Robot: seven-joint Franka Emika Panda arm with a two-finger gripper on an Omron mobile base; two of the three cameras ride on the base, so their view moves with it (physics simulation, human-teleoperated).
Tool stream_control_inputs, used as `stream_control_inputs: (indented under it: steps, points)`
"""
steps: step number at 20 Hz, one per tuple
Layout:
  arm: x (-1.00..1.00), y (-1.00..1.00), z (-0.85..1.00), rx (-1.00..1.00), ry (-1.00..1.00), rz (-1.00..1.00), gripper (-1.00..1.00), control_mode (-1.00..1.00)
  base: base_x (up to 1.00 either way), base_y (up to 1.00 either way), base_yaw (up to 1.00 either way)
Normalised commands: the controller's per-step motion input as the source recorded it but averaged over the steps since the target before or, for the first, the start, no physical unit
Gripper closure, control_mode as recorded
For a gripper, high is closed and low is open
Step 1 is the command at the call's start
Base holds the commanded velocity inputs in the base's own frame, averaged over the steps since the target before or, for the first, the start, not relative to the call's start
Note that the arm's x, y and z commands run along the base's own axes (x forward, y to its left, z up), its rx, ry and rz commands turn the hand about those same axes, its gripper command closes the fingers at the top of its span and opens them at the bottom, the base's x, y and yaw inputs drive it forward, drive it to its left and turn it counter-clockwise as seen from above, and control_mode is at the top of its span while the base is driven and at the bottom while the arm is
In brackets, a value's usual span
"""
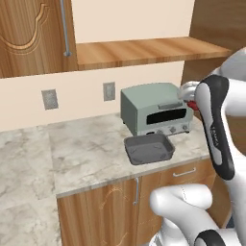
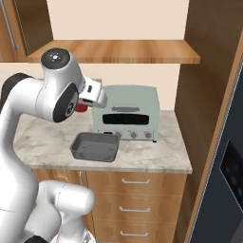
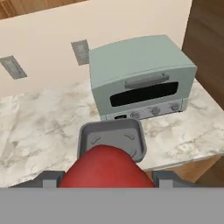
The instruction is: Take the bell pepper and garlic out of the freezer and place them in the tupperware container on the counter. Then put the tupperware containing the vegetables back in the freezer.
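Jaws wide around the bell pepper (image 3: 106, 168), gripped between them, above the tupperware container (image 3: 111, 139) on the counter (image 3: 39, 127).

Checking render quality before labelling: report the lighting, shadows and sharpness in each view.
Left base view: even, soft light, faint shadow under the shallow dark grey tub, all sharp. Right base view: same flat light, the dark slate-blue freezer door dim at the edge. Hand view: the glossy red bell pepper looms close in the pincer, without glare.
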Motion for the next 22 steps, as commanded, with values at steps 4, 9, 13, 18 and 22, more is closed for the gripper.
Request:
stream_control_inputs:
  steps: [4, 9, 13, 18, 22]
  points:
    - [0.53, 0.51, -1.0, 0.0, 0.24, 0.0, 1.0, -1.0, 0.0, 0.0, 0.0]
    - [0.75, 0.43, -0.88, 0.0, 0.23, 0.0, 1.0, -1.0, 0.0, 0.0, 0.0]
    - [0.79, 0.23, -0.79, 0.0, 0.23, 0.0, 1.0, -1.0, 0.0, 0.0, 0.0]
    - [0.78, 0.16, -0.8, 0.0, 0.18, 0.0, 1.0, -1.0, 0.0, 0.0, 0.0]
    - [0.61, 0.02, -0.74, 0.0, 0.04, 0.0, 1.0, -1.0, 0.0, 0.0, 0.0]
